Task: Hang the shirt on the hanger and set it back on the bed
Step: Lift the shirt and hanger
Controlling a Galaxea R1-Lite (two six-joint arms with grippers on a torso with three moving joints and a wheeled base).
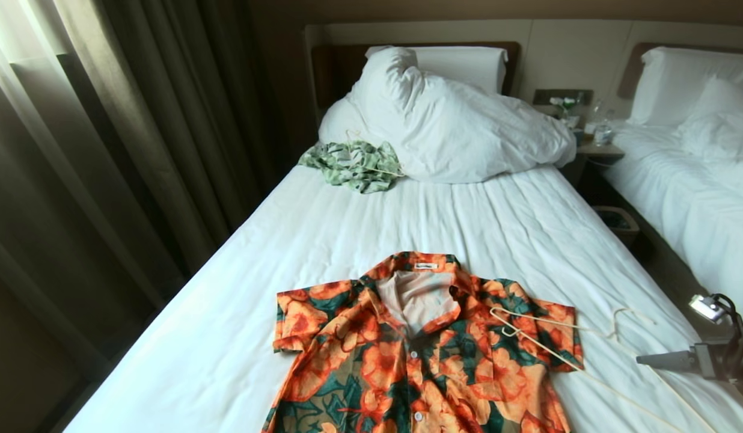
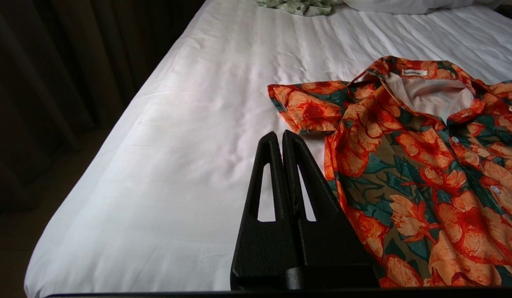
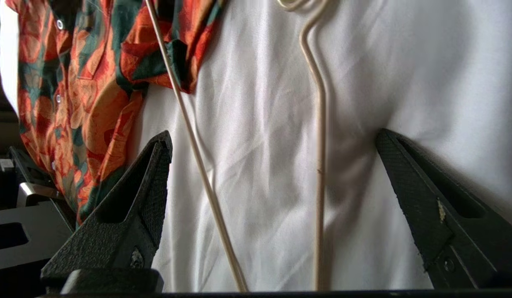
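The shirt (image 1: 419,361), orange flowers on dark green, lies flat and face up on the white bed (image 1: 323,240), collar toward the pillows. The thin cream hanger (image 1: 549,346) rests partly on the shirt's sleeve and partly on the sheet, its hook (image 1: 624,317) pointing toward the headboard. My right gripper (image 1: 654,361) hovers low at the bed's right side. It is open (image 3: 273,136), and two wires of the hanger (image 3: 321,165) run between its spread fingers, apart from both. The shirt's sleeve (image 3: 86,91) lies beside it. My left gripper (image 2: 281,134) is shut and empty, held back above the bed's near end, well short of the shirt's other sleeve (image 2: 310,107).
A pale green-and-white shirt (image 1: 353,163) with its own hanger lies by the bunched white duvet (image 1: 455,126). Dark curtains (image 1: 107,150) hang along the left. A nightstand (image 1: 597,147), a bin (image 1: 615,219) and a second bed (image 1: 696,180) stand at the right.
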